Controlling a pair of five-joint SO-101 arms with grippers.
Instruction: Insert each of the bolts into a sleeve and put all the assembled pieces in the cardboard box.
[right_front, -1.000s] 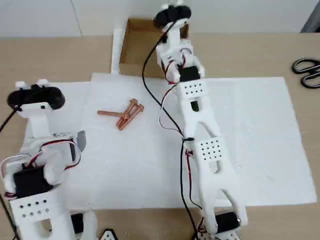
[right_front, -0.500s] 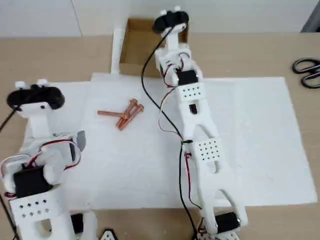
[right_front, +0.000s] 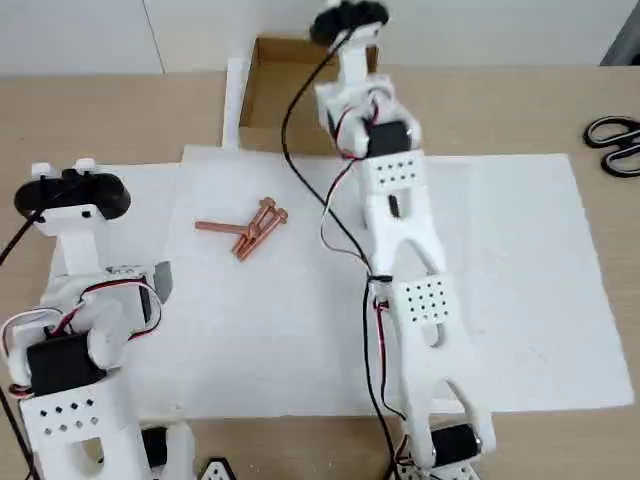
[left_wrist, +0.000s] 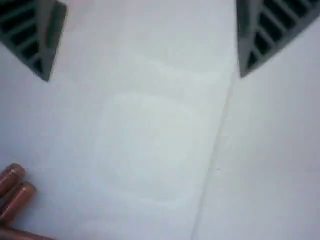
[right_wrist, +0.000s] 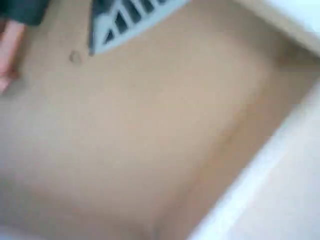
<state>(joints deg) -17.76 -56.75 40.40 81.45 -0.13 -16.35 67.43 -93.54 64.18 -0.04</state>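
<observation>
The right claw (right_front: 348, 45) hangs over the cardboard box (right_front: 275, 100); whether it grips anything I cannot tell. The left claw (left_wrist: 145, 74), spread wide and empty, sits well away from the box. Copper pieces (right_front: 252, 230) lie heaped on the surface outside the box, so most of the work probably remains.

Bolts (right_front: 250, 228) copper-red. Foam sheet (right_front: 500, 260) plain white. Cardboard box (right_front: 270, 100) brown. Table (right_front: 100, 110) light tan. Left arm (right_front: 90, 290) and right arm (right_front: 405, 240) white, dot-grid plates, black motors (right_front: 60, 362), red/black wires (right_front: 364, 340). Left gripper (left_wrist: 144, 75) fingers (left_wrist: 32, 32) dark grey, slatted. Scissors (right_front: 612, 140) black.
</observation>
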